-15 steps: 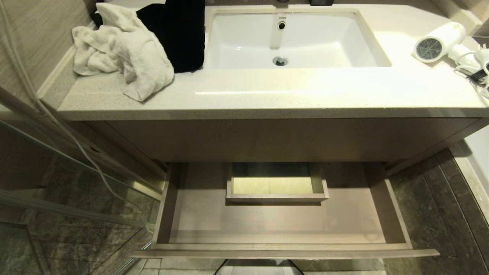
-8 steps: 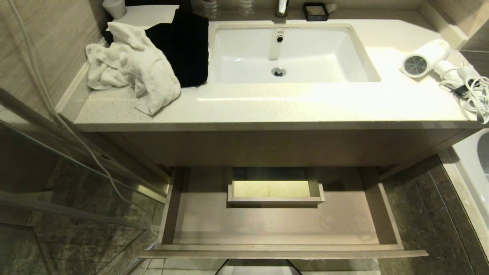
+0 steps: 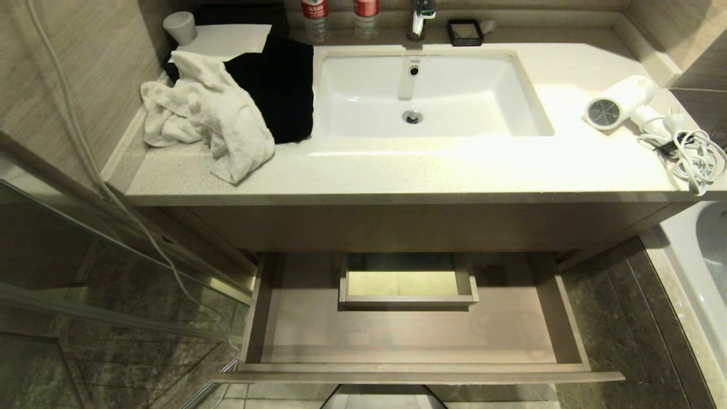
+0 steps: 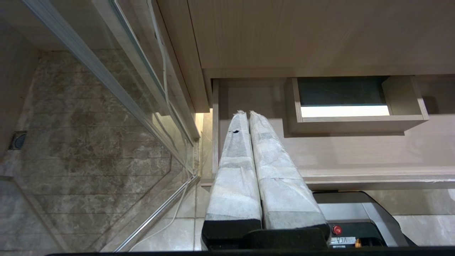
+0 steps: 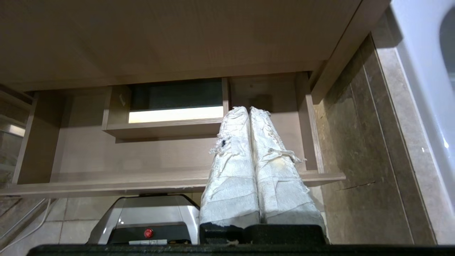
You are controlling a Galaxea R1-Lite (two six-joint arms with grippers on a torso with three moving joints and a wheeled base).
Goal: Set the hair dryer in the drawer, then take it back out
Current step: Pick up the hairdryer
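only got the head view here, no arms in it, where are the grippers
Observer: The left gripper hangs low in front of the open drawer, near its left end, fingers pressed together.

Operator: and the right one

Observer: The right gripper is in front of the drawer's right end, shut too, holding nothing.

Operator: anything under the drawer i cant see

Observer: Yes, the robot's base, with a red button on it, sits on the floor just below the drawer front.

Operator: ok dryer looks untouched on the counter

Observer: Agreed: the hair dryer lies on the counter to the right of the sink; neither wrist view shows it.
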